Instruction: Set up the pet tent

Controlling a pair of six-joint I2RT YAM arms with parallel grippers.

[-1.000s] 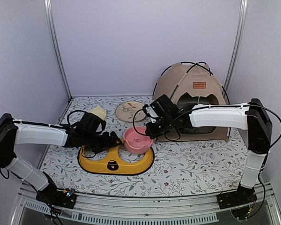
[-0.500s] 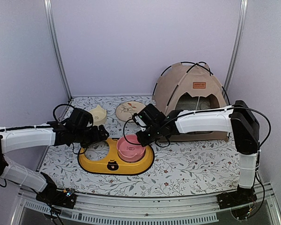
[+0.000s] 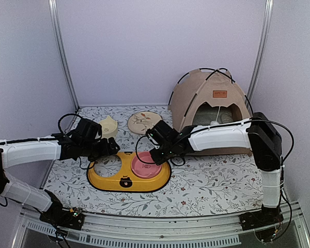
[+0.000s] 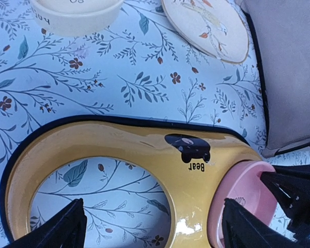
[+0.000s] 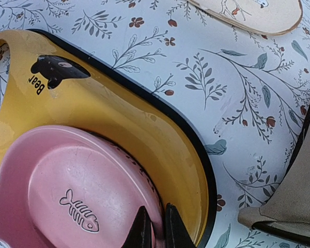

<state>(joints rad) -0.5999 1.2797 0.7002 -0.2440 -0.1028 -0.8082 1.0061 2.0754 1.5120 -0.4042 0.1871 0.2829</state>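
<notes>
The pet tent [image 3: 209,111] stands upright at the back right, beige with black poles and an orange-brown label; its fabric edge [image 5: 299,191] shows in the right wrist view. My right gripper [image 5: 157,227] is shut on the rim of a pink bowl [image 5: 67,191], which sits in the right hole of a yellow feeder stand [image 3: 128,178]. My left gripper [image 4: 155,227] hangs open over the stand's left hole, its fingers either side of the yellow ring [image 4: 196,181], holding nothing.
A cream bowl [image 3: 108,126] and a round patterned plate [image 3: 143,122] lie behind the stand on the floral mat [image 3: 212,181]. Metal frame posts rise at the back corners. The right arm reaches across in front of the tent's opening.
The right gripper has carried the pink bowl down and left into the stand's right hole. The left gripper has drawn back a little to the left, staying open.
</notes>
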